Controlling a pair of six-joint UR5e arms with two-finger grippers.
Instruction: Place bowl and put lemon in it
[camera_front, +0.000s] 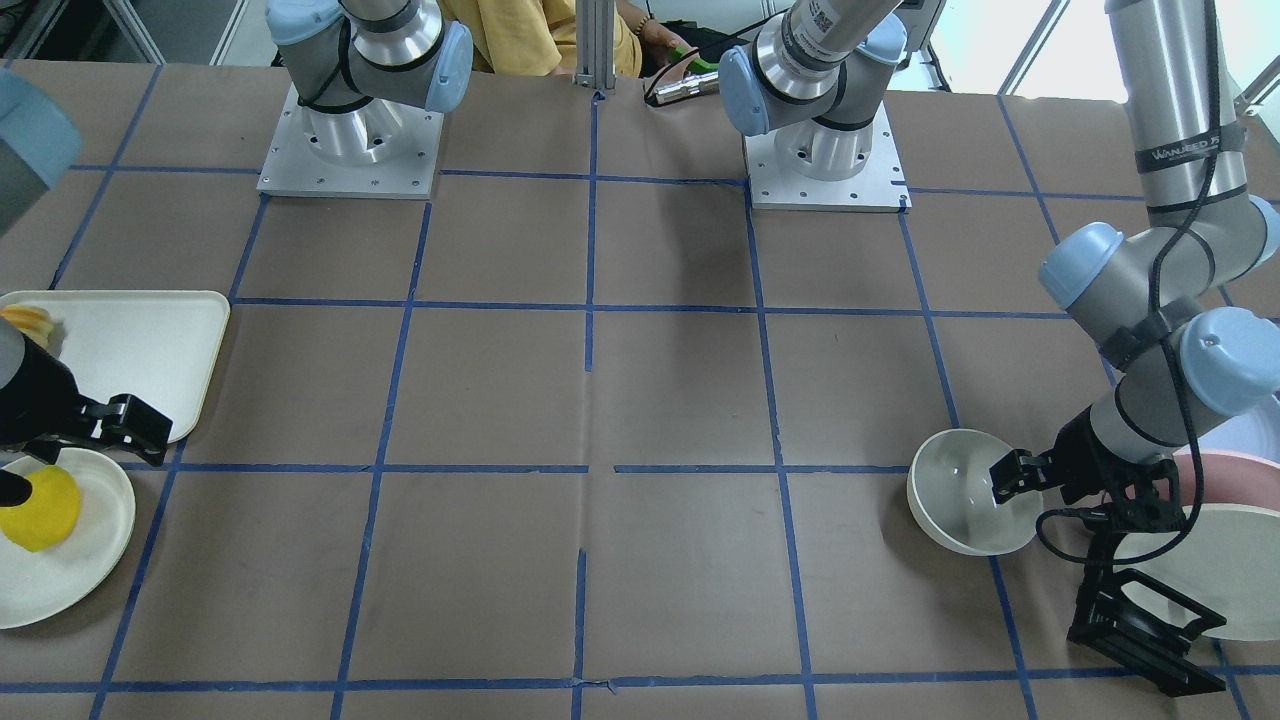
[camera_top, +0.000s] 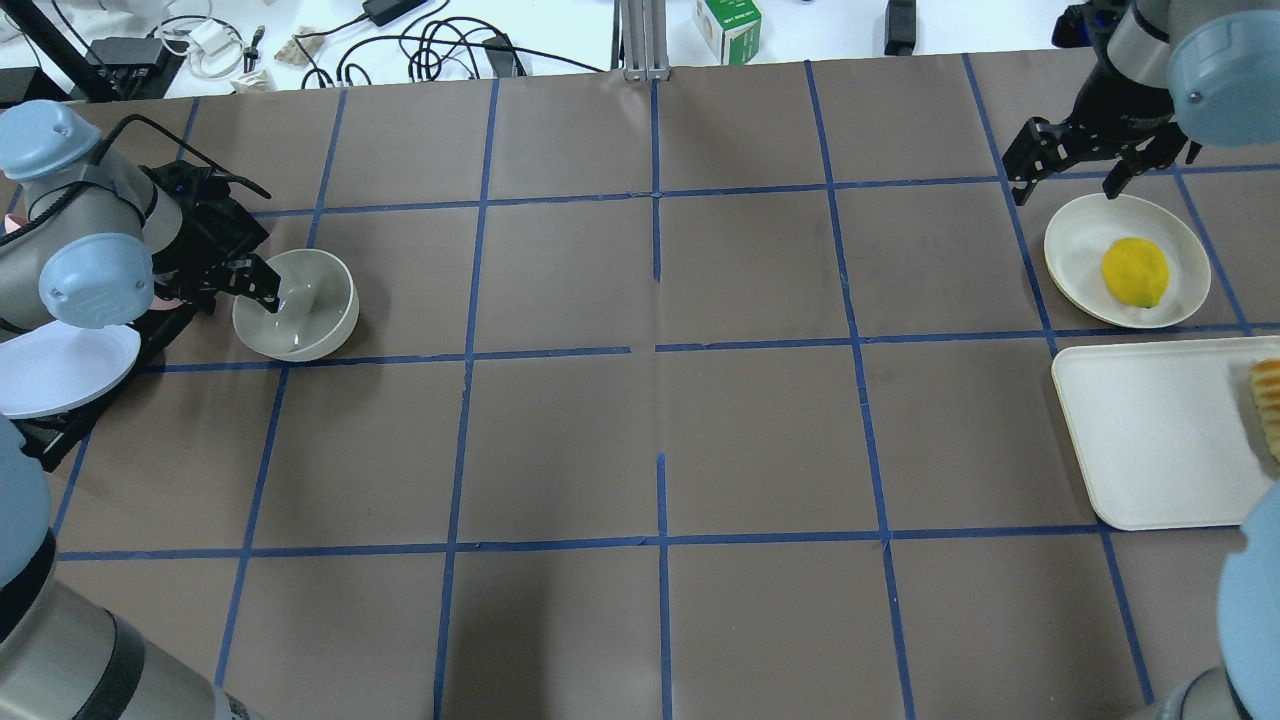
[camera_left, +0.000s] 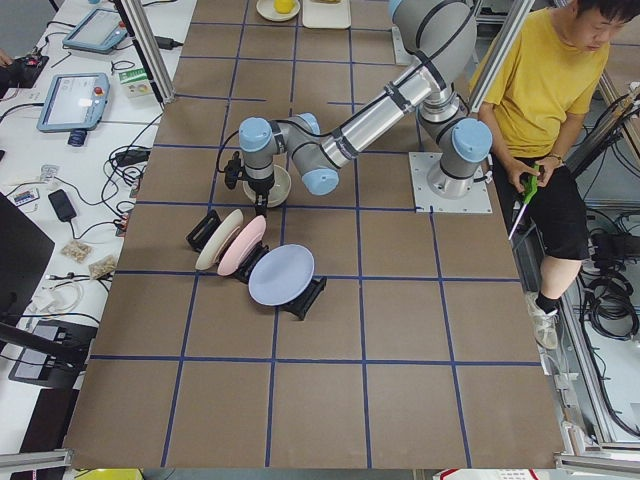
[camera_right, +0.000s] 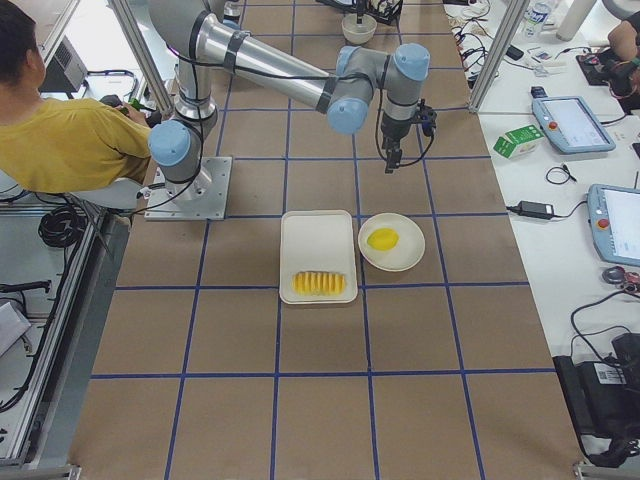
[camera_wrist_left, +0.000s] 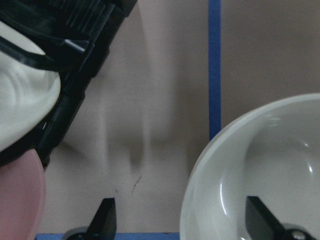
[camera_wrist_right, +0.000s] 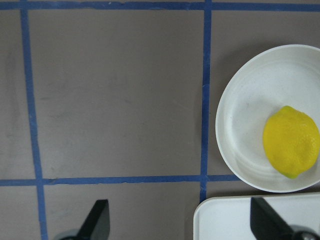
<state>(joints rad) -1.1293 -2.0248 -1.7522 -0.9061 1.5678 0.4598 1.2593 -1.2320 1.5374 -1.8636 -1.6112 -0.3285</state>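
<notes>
left gripper (camera_wrist_left: 182, 222) was released, jaws spread wide and straddling the rim of the bowl (camera_top: 310, 300): one finger down inside the wall, the other outside over the table, neither visibly pressing. so the bowl wasn't gripped, and it looked to be sitting on the table under me. main risk: a one-wall rim pinch on glossy ware. if i closed off-centre or too shallow, i judged it could swing or slip out on the lift. second risk: the dish rack (camera_front: 1140, 620) with its plates stood just behind that wrist, so a sloppy retreat could clip it. right gripper (camera_wrist_right: 181, 222) was also spread and empty, hovering over bare table. the lemon (camera_wrist_right: 291, 141) lay on a plate (camera_wrist_right: 240, 115) ahead of it and off to one side, not between the fingers. risk there: descending without recentring would land a finger on the plate rim and shove or tip it, and the lemon would likely roll. the tray (camera_wrist_right: 225, 220) sat right beside the plate. the bowl was well apart from that gripper, so a bad drop spot would leave it out of reach.
</notes>
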